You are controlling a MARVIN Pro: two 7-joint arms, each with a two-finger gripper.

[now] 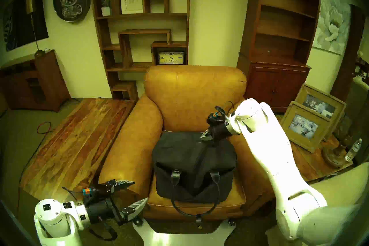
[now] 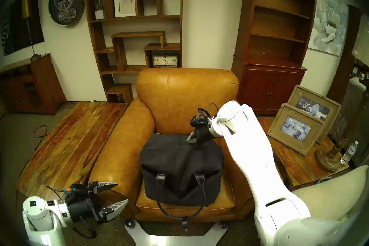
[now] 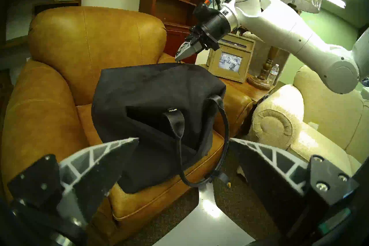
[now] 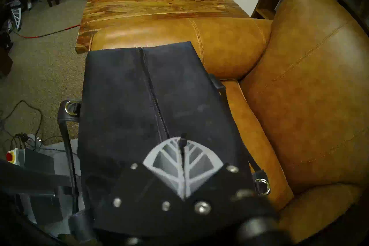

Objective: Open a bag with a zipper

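Nearest, low at the left: left gripper [image 1: 130,193], fingers spread wide, nothing between them, level with the front of a tan leather armchair [image 1: 179,87]. On the seat, filling it side to side: black bag [image 1: 191,159], soft canvas, slumped. One loop handle [image 1: 196,199] hanging over the front of the cushion, fixed by two leather tabs; metal rings at the strap ends, two seen from the right wrist. Bag shut as far as visible; nothing of its contents seen.

Across the top of the bag: zipper [image 4: 153,95], one dark toothed line, closed along the length seen. On the zipper line near the middle of the bag's top: right gripper [image 4: 182,139], fingers pressed flat together, with a thin dark tab, apparently the zipper pull, standing up between the tips. Bag cloth nearly flat there.

Left of the chair: long wooden table [image 1: 75,135], bare top; red cable [image 1: 43,126] on carpet beyond. Right of the chair: side table [image 1: 311,159] bearing two framed photos, one lamp base, one water bottle [image 1: 353,149]. Cream chair at near right.

Against the far wall: two tall wooden shelf units, the left holding one small plant, one framed print, one rectangular clock [image 1: 171,58]; the right one's shelves bare above cupboard doors. On the wall: one round clock [image 1: 71,1], one flower painting [image 1: 331,28], one dark picture at far left.
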